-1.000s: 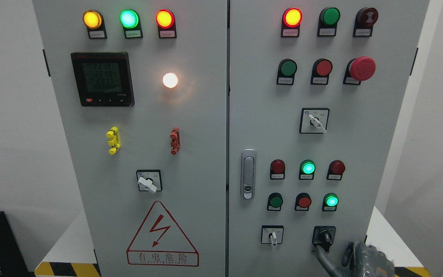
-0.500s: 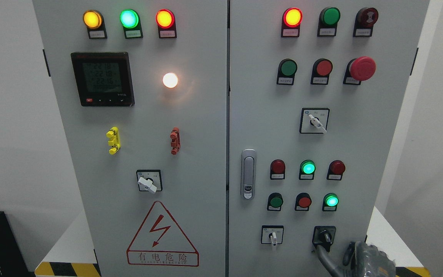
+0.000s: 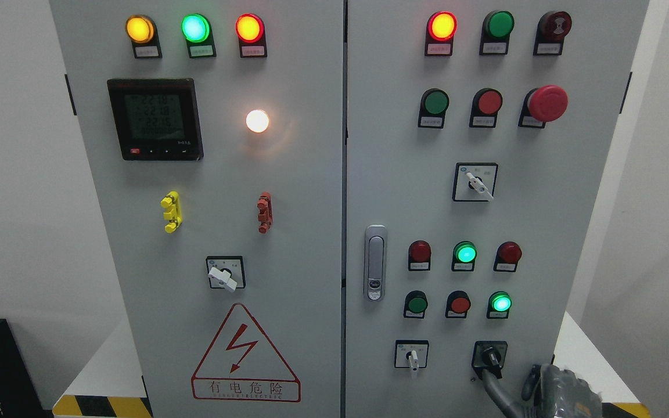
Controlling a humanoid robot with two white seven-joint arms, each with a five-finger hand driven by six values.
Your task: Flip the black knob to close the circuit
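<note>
The black knob [image 3: 489, 355] sits in a black square plate at the lower right of the grey cabinet's right door [image 3: 404, 145]; its handle points roughly up and slightly left. My right hand [image 3: 511, 388] comes in at the bottom right edge, just below and right of the knob. One long grey finger reaches up toward the plate's lower edge and ends just under the knob. The thumb stands apart to the right. The hand holds nothing. My left arm does not show.
A white-handled selector [image 3: 411, 357] is left of the black knob, with rows of red and green lamps [image 3: 464, 253] above. A door latch [image 3: 374, 262] is on the right door's left edge. A red mushroom stop button [image 3: 547, 103] sticks out at the upper right.
My right hand has slipped slightly down and to the right, and its finger is still up against the knob. The lamps look unchanged.
</note>
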